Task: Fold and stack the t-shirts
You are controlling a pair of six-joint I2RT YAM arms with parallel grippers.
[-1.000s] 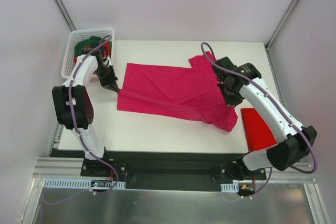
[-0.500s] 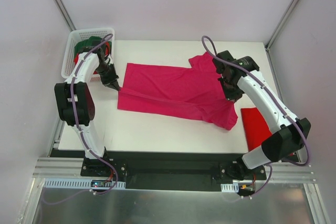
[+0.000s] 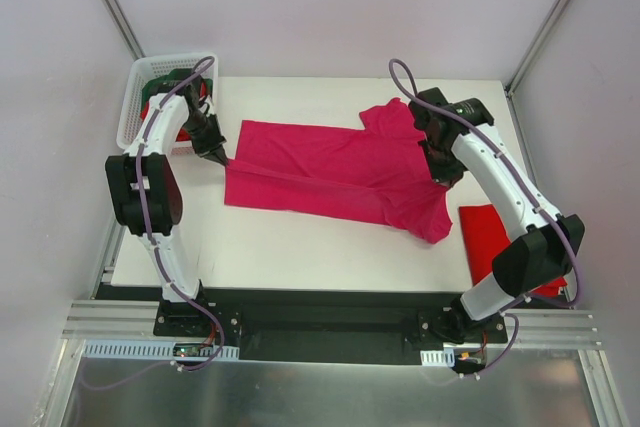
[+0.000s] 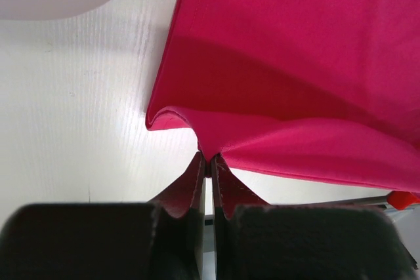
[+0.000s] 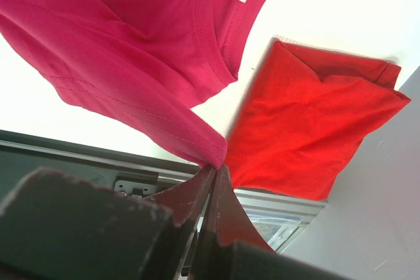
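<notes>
Across the white table [image 3: 300, 247], the magenta-pink t-shirt [image 3: 330, 172] is lying spread wide. The left pincer [image 4: 209, 160] is pinching its left edge, and the right pincer [image 5: 215, 165] is pinching a hem on its right side. Just beside that, a folded red t-shirt [image 3: 487, 237] is resting.

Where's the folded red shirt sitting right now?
Top view: the red shirt lies folded at the table's near right edge, just right of the magenta shirt, partly hidden by the right arm.
</notes>
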